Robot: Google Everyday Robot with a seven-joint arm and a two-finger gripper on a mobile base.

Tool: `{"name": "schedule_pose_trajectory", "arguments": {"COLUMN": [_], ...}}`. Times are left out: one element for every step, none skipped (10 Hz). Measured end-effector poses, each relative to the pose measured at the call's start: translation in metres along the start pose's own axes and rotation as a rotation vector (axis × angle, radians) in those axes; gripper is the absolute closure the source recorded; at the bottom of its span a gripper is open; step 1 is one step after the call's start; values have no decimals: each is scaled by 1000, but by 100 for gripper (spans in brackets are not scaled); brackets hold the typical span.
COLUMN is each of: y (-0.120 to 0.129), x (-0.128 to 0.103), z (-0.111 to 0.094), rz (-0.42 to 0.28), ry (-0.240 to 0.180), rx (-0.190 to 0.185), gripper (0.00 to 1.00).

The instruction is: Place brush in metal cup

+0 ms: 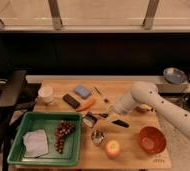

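Observation:
The brush lies across my gripper (101,116), above the middle of the wooden table (133,155). Its pale-bristled head (90,120) points left and its black handle (119,122) trails right under the white arm (143,97). The gripper is shut on the brush. The small shiny metal cup (97,136) stands on the table just in front of the brush head and slightly to its right, apart from it. The cup is next to the green tray.
A green tray (18,150) at front left holds grapes (63,132) and a white cloth (35,141). A yellow fruit (112,148) and a red-orange bowl (152,140) are right of the cup. At the back are a white paper cup (46,93), a black bar (71,100), a blue sponge (82,90), a carrot (87,104) and a thin stick (97,91).

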State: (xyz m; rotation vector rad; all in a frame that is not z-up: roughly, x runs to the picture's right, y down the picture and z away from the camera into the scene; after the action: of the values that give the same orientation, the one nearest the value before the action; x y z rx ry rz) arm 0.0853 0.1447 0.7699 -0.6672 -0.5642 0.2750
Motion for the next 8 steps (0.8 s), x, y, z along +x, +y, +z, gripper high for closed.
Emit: {"name": "schedule_pose_trajectory", "arguments": {"y": [2,4,5,9,10,12,15,18], "x": [-3,-2,1,11,17,21,28,36], "z": [-8,-15,-19,-28,-31,-31,-28,-24], "rz": [-27,-48,-58,-64,-66,-71,-74,-77], "ry": [-16,-21,-17,5,22,46,73,102], "rx": [6,17,23,38,46,49,45,37], "gripper": [100,100,100,100,100,100,100,100]}}
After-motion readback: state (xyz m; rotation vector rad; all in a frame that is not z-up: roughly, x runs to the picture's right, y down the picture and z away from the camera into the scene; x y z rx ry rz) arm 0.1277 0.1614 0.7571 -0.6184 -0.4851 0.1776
